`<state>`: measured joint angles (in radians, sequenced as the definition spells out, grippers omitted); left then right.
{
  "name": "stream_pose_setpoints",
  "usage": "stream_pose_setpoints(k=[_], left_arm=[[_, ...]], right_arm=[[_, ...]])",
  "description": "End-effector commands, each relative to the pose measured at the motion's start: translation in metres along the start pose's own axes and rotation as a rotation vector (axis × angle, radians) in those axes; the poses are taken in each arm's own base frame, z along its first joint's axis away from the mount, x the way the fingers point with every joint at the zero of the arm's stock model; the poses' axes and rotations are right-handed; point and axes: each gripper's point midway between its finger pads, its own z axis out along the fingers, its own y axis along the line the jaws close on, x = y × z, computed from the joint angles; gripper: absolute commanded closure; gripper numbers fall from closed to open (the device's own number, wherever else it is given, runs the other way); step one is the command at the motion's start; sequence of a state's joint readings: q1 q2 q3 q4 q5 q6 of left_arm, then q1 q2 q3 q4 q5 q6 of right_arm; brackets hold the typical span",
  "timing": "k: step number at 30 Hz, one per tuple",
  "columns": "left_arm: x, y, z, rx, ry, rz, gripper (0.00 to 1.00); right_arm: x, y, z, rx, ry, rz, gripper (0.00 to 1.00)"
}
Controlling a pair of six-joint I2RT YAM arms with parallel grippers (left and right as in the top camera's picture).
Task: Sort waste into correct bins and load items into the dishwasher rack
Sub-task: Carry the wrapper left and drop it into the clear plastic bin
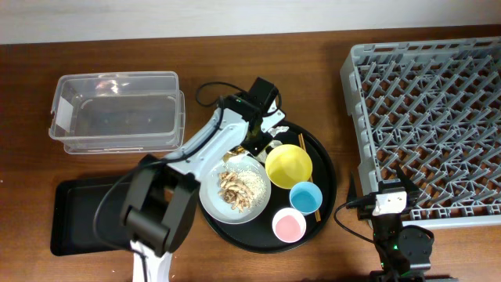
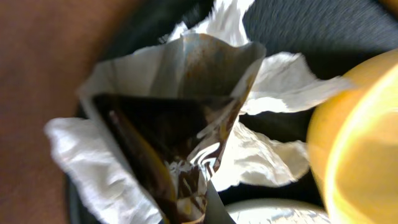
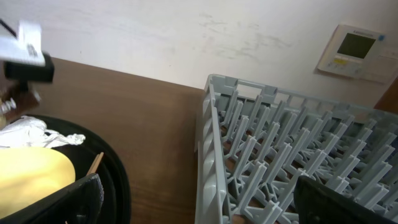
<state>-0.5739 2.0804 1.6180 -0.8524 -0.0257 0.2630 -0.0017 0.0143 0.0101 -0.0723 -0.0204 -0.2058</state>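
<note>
On the wooden table [image 1: 313,47], my left gripper [image 1: 257,143] is clamped tight on the wrapper [image 2: 186,124]. My right gripper [image 3: 205,196] stands wide, empty. Waste sorting is in hand; next, lift clear toward the tub [image 1: 117,110].

No lettering can be read in any view. The clear tub [image 1: 117,117] shows no legible print, while the wall panel [image 3: 354,51] bears a small screen and markings too faint to make out.
</note>
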Motion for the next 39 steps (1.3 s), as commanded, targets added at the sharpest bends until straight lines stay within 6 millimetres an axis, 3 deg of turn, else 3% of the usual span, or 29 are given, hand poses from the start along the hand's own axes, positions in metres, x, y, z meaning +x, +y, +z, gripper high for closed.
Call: stream_pose_setpoints(k=[1, 10, 15, 22, 25, 26, 30, 32, 35, 36, 37, 39], left_arm=[[-0.019, -0.002, -0.047, 0.012, -0.114, -0.031, 1.0], [-0.024, 0.009, -0.081, -0.039, -0.176, -0.041, 1.0], [-0.011, 0.094, -0.106, -0.344, -0.207, -0.296, 1.0], [-0.008, 0.191, -0.163, -0.466, -0.478, -0.685, 1.0], [0.017, 0.228, -0.169, -0.469, -0.536, -0.96, 1.0], [0.035, 0.242, -0.167, -0.467, -0.538, -1.1, 1.0], [0.085, 0.271, -0.161, -0.449, -0.522, -1.443, 0.99], [0.103, 0.284, -0.16, -0.43, -0.522, -1.523, 0.85], [0.12, 0.297, -0.162, -0.447, -0.52, -1.562, 0.84], [0.125, 0.301, -0.163, -0.453, -0.52, -1.573, 0.78], [0.13, 0.304, -0.164, -0.46, -0.519, -1.584, 0.6], [0.135, 0.307, -0.164, -0.446, -0.518, -1.597, 0.07]], right_arm=[[0.002, 0.001, 0.0, -0.005, 0.005, 0.004, 0.01], [0.002, 0.001, 0.0, -0.005, 0.005, 0.004, 0.02], [0.002, 0.001, 0.0, -0.005, 0.005, 0.004, 0.02], [0.002, 0.001, 0.0, -0.005, 0.005, 0.004, 0.01], [0.002, 0.001, 0.0, -0.005, 0.005, 0.004, 0.01], [0.002, 0.001, 0.0, -0.005, 0.005, 0.004, 0.01], [0.002, 0.001, 0.0, -0.005, 0.005, 0.004, 0.01], [0.002, 0.001, 0.0, -0.005, 0.005, 0.004, 0.01], [0.002, 0.001, 0.0, -0.005, 0.005, 0.004, 0.01], [0.002, 0.001, 0.0, -0.005, 0.005, 0.004, 0.01], [0.002, 0.001, 0.0, -0.005, 0.005, 0.004, 0.01], [0.002, 0.001, 0.0, -0.005, 0.005, 0.004, 0.01]])
